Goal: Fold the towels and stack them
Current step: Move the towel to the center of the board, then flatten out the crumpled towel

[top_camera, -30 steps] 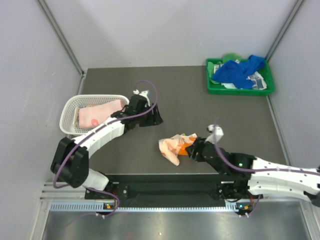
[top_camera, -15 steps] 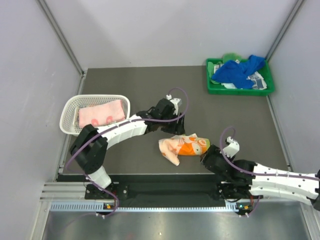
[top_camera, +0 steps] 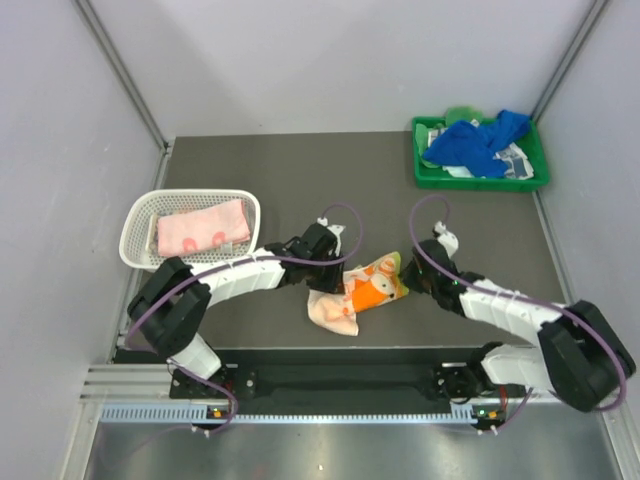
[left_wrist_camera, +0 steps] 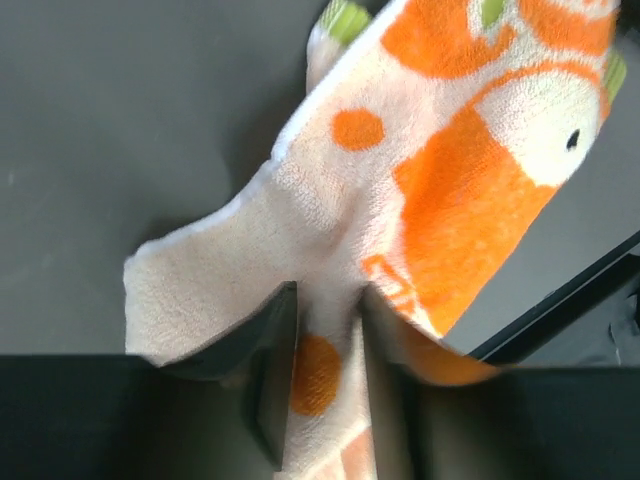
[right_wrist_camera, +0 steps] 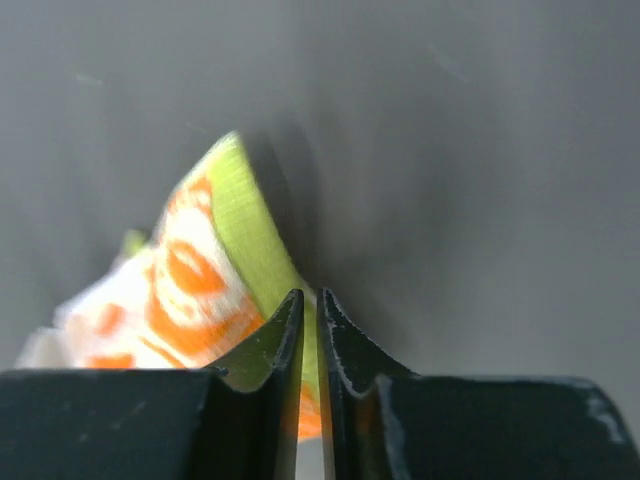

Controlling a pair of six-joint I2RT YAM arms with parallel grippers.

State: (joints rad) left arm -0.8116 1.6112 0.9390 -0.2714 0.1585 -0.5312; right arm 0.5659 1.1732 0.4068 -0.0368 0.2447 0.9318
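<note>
The orange-patterned towel (top_camera: 360, 292) lies crumpled at the front middle of the table, between both grippers. My left gripper (top_camera: 336, 272) is closing on a fold near its upper left; in the left wrist view the cloth (left_wrist_camera: 440, 170) fills the gap of the gripper (left_wrist_camera: 328, 295). My right gripper (top_camera: 408, 278) is shut on the towel's right corner, and the right wrist view shows its green hem (right_wrist_camera: 250, 230) pinched by the gripper (right_wrist_camera: 310, 296). A folded pink towel (top_camera: 200, 228) lies in the basket. A blue towel (top_camera: 475, 142) is heaped over a white printed one (top_camera: 516, 160).
The white perforated basket (top_camera: 135, 238) stands at the left edge of the table. The green tray (top_camera: 424, 180) sits in the far right corner. Grey walls close in the table on three sides. The arm bases and a rail run along the front.
My left arm has come down to the orange towel and is closing on it. My right gripper has moved to the towel's right corner and shut. The towel is about as wide as before.
</note>
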